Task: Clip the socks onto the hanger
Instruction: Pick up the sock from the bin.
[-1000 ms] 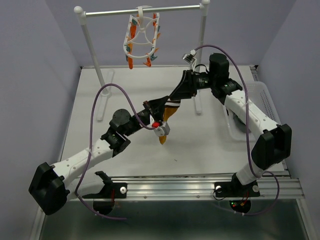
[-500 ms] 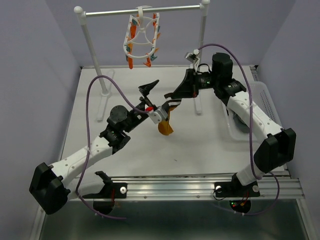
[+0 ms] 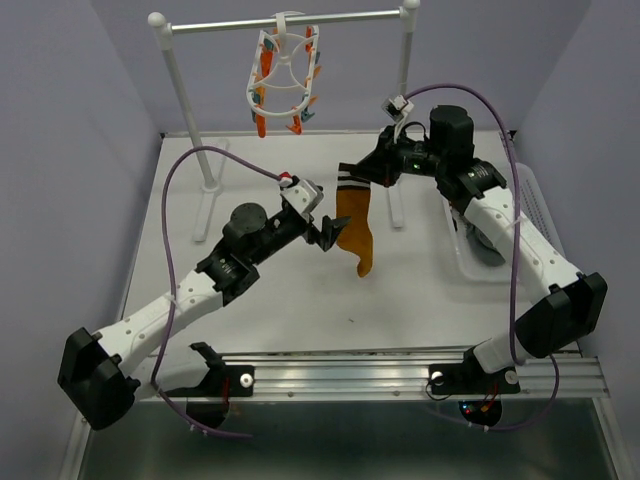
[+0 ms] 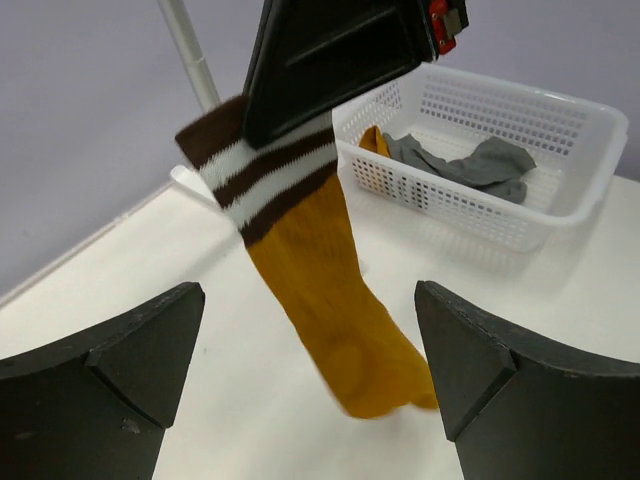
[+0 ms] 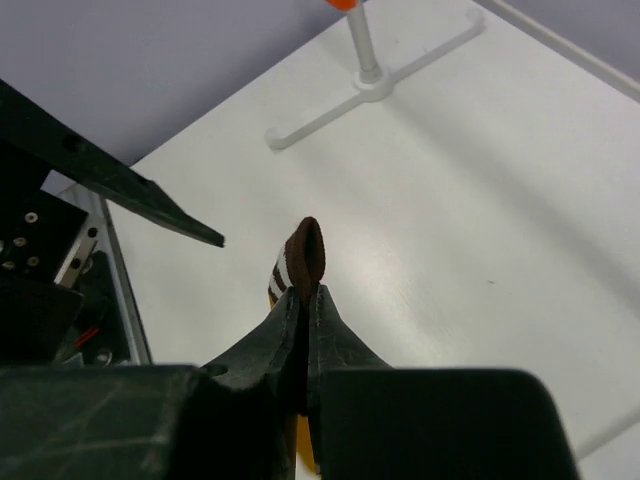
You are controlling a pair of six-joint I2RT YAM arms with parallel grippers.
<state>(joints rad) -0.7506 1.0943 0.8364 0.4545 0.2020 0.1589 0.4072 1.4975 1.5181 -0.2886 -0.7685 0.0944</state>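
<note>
The right fingers [image 5: 272,338] are pressed together on the brown-and-white striped cuff of a mustard-orange sock [image 3: 356,232], whose folded cuff edge is seen standing up between their tips in the right wrist view [image 5: 303,250]. From that grip [image 3: 352,172] the sock is hung lengthwise, cuff uppermost and toe lowest, over the middle of the white desk [image 3: 260,300]; whether the toe touches the desk cannot be told. The left fingers [image 4: 120,370] are spread wide and nothing is held by them; in the left wrist view the sock [image 4: 320,290] is framed between the two of them without being touched, and from above they [image 3: 326,232] are seen just beside the sock, on its left. Further out, a white openwork basket [image 4: 560,150] is set at the right edge of the desk, and grey socks [image 4: 470,160] and a second orange sock [image 4: 372,140] are lying in it. The hanger [image 3: 284,88], with its orange and teal clips, is hooked on the metal bar of the rail stand [image 3: 330,18] at the far edge, well apart from the held sock, and no sock is clipped to it.
</note>
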